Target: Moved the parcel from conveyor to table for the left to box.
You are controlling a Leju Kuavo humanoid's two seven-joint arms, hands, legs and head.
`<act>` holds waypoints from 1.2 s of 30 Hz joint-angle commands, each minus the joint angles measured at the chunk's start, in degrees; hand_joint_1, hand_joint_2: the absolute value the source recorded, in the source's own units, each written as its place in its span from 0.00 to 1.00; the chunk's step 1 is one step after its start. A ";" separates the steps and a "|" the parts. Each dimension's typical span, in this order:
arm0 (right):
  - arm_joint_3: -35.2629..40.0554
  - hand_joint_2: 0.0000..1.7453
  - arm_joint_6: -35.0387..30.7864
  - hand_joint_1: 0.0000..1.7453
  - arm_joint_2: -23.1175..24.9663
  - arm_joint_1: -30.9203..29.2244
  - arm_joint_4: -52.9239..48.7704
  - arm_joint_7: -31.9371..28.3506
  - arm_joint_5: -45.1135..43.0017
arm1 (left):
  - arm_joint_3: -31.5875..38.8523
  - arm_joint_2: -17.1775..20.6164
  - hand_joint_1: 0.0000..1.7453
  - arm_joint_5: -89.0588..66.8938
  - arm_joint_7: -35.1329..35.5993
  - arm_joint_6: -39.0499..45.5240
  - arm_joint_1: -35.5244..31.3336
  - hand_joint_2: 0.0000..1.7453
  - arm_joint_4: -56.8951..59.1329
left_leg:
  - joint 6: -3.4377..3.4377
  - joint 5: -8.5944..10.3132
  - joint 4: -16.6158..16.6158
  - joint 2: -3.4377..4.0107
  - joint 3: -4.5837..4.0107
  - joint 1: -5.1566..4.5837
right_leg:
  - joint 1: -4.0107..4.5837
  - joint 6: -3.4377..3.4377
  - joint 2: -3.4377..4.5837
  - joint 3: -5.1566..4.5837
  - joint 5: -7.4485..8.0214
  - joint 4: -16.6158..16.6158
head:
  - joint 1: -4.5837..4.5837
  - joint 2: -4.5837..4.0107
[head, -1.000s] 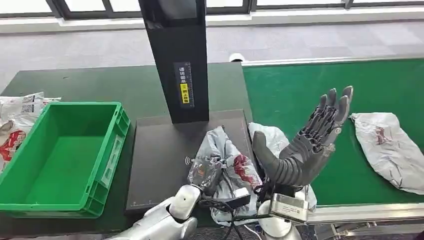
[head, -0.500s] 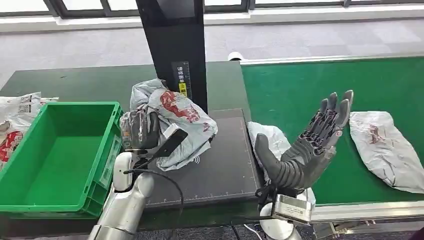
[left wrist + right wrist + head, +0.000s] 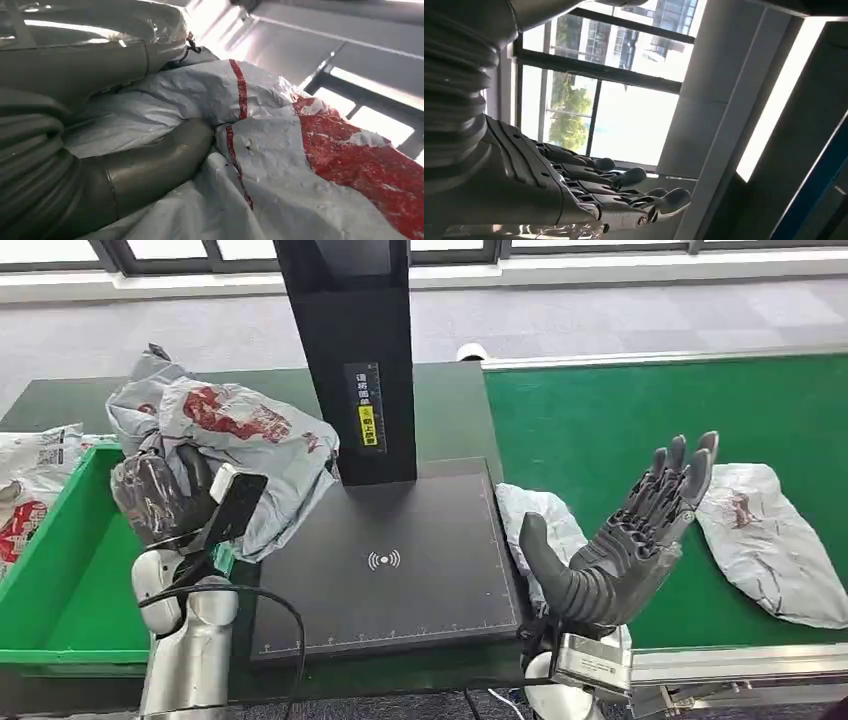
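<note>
Left hand grips the parcel, a grey plastic bag with red print. In the left wrist view the thick thumb presses into the crumpled film of the parcel, so the hold looks firm. The hand is raised above the far right part of the green bin, and most of the bag hangs from it to the right, over the bin's wall and toward the black scan plate. The long axis of the parcel runs roughly from the upper left to the lower right in the head view, across the bin's edge and not along it.

This is the relation that matters, I think: the open bin lies to the left of the hand and below it, while much of the bag is on the wrong side of the wall. The hand probably needs to go more to the left before it lets go, otherwise the bag may drape on the rim.

Right hand is held up at the near edge of the green conveyor, fingers spread and holding nothing. It is well apart from the bin, so the left hand is the nearer one. Two more grey bags lie by it, one just beside the plate and one further right on the belt.
</note>
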 commanded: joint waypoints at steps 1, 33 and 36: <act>-1.64 1.00 0.13 0.00 1.88 3.32 0.57 0.02 -0.12 | 17.14 0.48 1.00 -2.11 -1.26 -0.22 -2.83 1.00 -0.51 | 0.00 0.04 -0.20 0.12 0.13 0.02 | 0.04 -0.08 0.04 0.08 0.06 -0.18 | 0.00 0.00; 0.68 1.00 0.13 0.00 1.88 1.92 4.77 0.02 0.00 | 39.03 1.16 0.00 -8.62 -3.74 -0.22 -8.52 1.00 9.47 | -0.02 0.04 -0.19 0.09 0.07 0.03 | 0.07 -0.08 0.01 0.03 0.06 -0.16 | 0.00 0.00; 0.50 1.00 0.13 0.00 1.88 1.97 5.00 0.02 -0.11 | 40.63 1.00 0.00 -8.38 -4.37 -0.22 -9.52 1.00 9.21 | -0.01 0.01 -0.09 0.04 -0.01 0.05 | 0.08 -0.06 0.00 0.00 0.03 -0.10 | 0.00 0.00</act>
